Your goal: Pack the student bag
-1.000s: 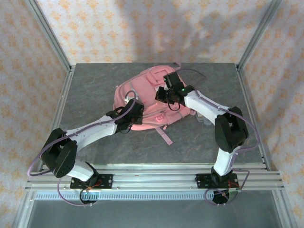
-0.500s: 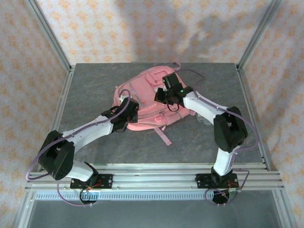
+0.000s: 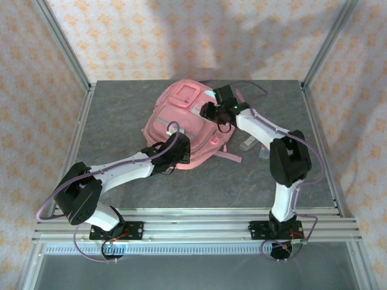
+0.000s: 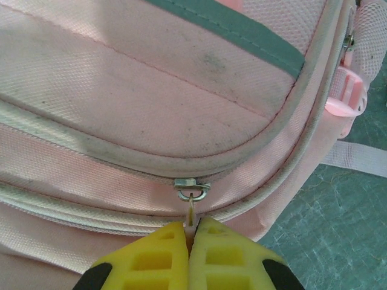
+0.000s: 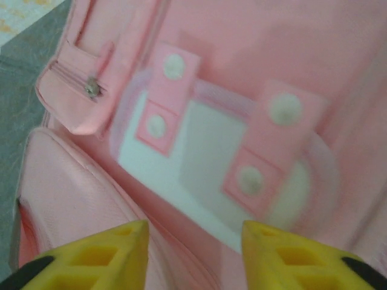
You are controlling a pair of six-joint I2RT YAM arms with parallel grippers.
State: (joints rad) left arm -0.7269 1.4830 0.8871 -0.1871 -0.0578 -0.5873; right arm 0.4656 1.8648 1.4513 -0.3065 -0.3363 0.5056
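Observation:
The pink student bag (image 3: 171,119) lies front side up in the middle of the table. My left gripper (image 3: 179,147) sits at its near edge. In the left wrist view its yellow fingers (image 4: 163,254) are shut on the metal zipper pull (image 4: 191,208), which hangs from a slider (image 4: 192,185) on a zip seam of the bag (image 4: 151,90). My right gripper (image 3: 207,110) hovers over the bag's far right part. Seen from its wrist, the right gripper (image 5: 193,234) is open with nothing between its fingers, just above the light blue and white patch (image 5: 205,163).
A pink strap (image 3: 231,157) trails off the bag's near right side. Two small pale items (image 3: 248,144) lie on the grey table right of the bag. Metal frame posts (image 3: 72,60) stand at the table's corners, with patterned walls behind.
The bag has turned and shifted, its front pocket now facing up at the far side. My right gripper has opened and moved farther back. My left gripper stays shut on the zipper pull.

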